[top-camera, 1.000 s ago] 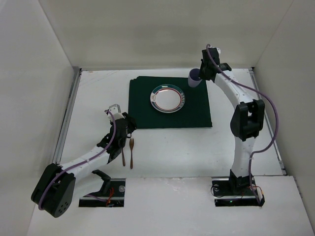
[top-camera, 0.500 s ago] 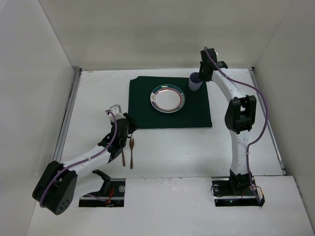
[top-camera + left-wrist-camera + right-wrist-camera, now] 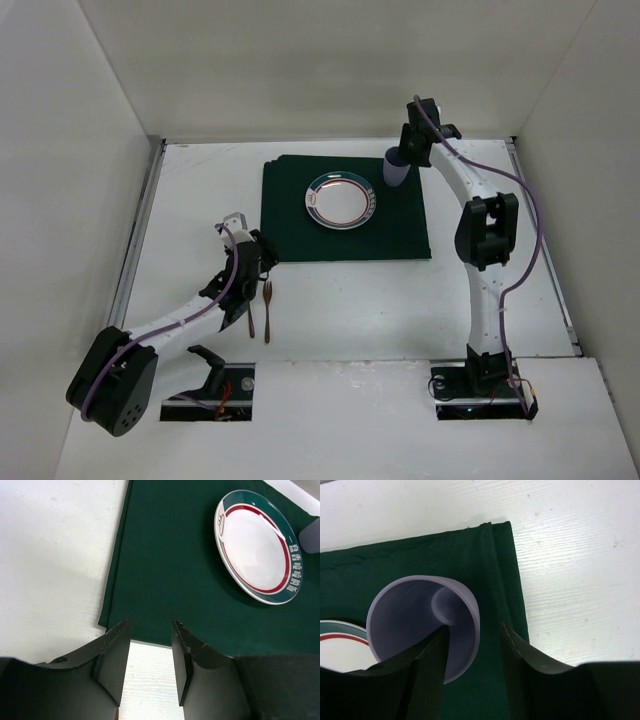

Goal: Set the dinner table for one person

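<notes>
On the white dinner table (image 3: pixel 400 300) lies a dark green placemat (image 3: pixel 345 240) with a banded plate (image 3: pixel 342 200) in its middle. A pale lilac cup (image 3: pixel 396 166) stands upright on the mat's far right corner (image 3: pixel 505 555). My right gripper (image 3: pixel 473 627) is open over the cup (image 3: pixel 420 615): its left finger reaches inside the rim, the right finger stands apart outside the wall. My left gripper (image 3: pixel 150 625) is open with nothing between its fingers, just off the mat's near left corner (image 3: pixel 112 620). The plate (image 3: pixel 255 545) shows beyond it.
A fork (image 3: pixel 267 310) and a second brown utensil (image 3: pixel 252 318) lie side by side on the table just near of my left gripper (image 3: pixel 262 250). White walls close the table in at the back and on both sides.
My right gripper's jaws have opened off the cup's wall, after shifting the cup slightly. The cup stands on the mat. The left arm has not moved.
</notes>
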You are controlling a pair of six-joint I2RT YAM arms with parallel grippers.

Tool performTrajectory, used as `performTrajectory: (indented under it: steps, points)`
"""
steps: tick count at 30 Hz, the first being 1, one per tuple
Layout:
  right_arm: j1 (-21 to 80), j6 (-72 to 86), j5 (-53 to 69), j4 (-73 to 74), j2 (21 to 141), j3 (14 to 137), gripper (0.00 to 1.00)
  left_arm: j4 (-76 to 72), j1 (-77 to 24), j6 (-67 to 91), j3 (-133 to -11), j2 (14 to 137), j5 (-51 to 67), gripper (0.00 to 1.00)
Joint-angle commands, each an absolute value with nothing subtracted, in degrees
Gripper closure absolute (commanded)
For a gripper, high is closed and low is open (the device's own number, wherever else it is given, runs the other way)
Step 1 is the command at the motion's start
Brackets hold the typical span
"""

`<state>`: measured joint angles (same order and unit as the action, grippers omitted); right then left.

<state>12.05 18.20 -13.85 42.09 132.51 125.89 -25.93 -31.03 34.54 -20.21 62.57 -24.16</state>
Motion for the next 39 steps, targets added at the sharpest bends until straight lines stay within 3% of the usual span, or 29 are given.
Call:
performTrajectory:
  steps: [1,10,16,18,22,24,30,39]
  points:
    - [12.08,18.54,-13.71,42.89,127.8,127.53,0.46,-27.86,-30.8,34.37,-21.44,62.67,-25.75,0.64]
    - [13.84,18.28,-13.62,37.8,114.45,119.46,0.32,-20.76,-32.12,32.7,-25.3,61.53,-27.86,0.61]
    - [18.75,20.03,-16.7,22.09,94.17,94.45,0.26,-8.2,-37.73,34.1,-26.89,57.49,-28.39,0.57]
    - [21.3,21.96,-16.53,15.85,87.75,84.78,0.32,-2.05,-40.37,35.41,-26.81,55.64,-30.22,0.58]
    - [26.48,26.71,-15.47,6.88,79.03,68.94,0.71,10.96,-44.51,41.03,-27.51,52.3,-34.97,0.64]
    - [29.38,28.21,-14.86,4.05,76.39,62.87,0.8,16.41,-45.74,44.54,-28.03,51.59,-36.47,0.68]
    - [35.54,29.53,-16.17,-0.08,67.95,50.38,0.77,29.87,-44.61,56.06,-28.83,51.77,-37.79,0.65]
    - [38.01,28.92,-15.03,-4.04,62.84,42.72,0.75,31.99,-43.55,58.8,-28.57,57.83,-38.76,0.66]
